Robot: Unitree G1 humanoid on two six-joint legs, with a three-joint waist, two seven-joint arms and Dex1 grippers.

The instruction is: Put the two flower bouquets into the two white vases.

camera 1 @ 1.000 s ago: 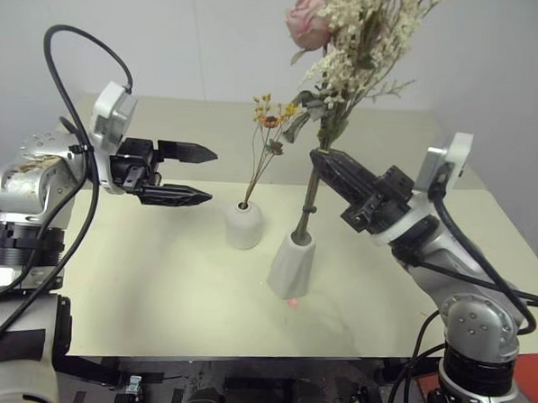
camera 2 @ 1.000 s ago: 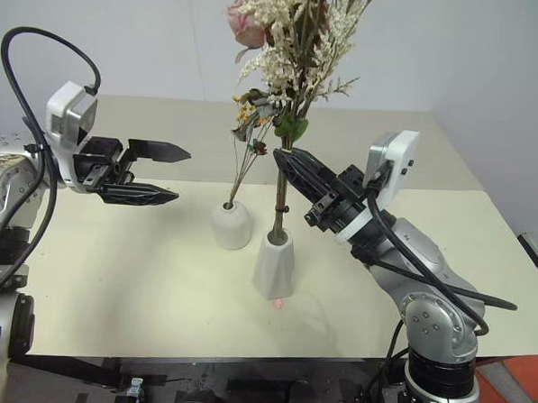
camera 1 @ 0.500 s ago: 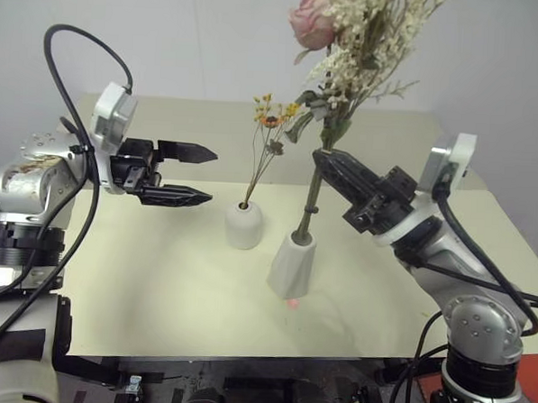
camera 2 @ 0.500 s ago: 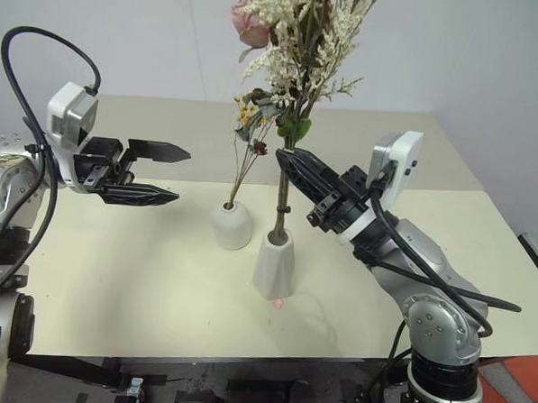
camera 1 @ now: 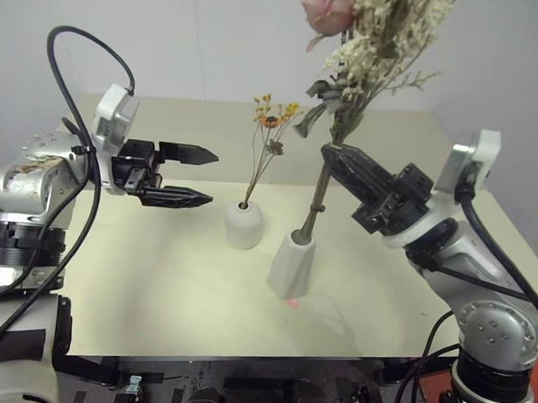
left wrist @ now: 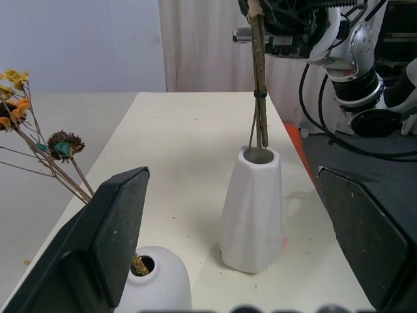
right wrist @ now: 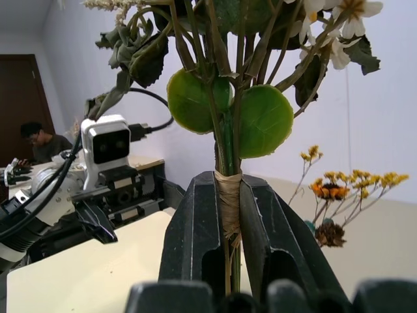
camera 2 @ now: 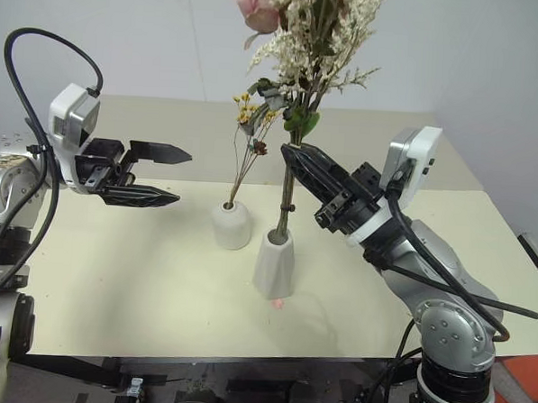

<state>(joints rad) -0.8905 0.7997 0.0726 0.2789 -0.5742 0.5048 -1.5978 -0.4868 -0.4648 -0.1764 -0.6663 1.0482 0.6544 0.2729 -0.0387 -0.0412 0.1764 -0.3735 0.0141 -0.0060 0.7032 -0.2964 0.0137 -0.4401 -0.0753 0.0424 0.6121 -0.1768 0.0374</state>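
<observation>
Half the large bouquet (camera 1: pixel 367 44) is cut off above.

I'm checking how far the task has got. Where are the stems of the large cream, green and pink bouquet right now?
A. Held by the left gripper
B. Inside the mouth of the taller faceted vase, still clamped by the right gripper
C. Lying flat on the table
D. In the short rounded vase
B: the large bouquet's stems reach into the taller vase while the right gripper is shut on them.
</observation>
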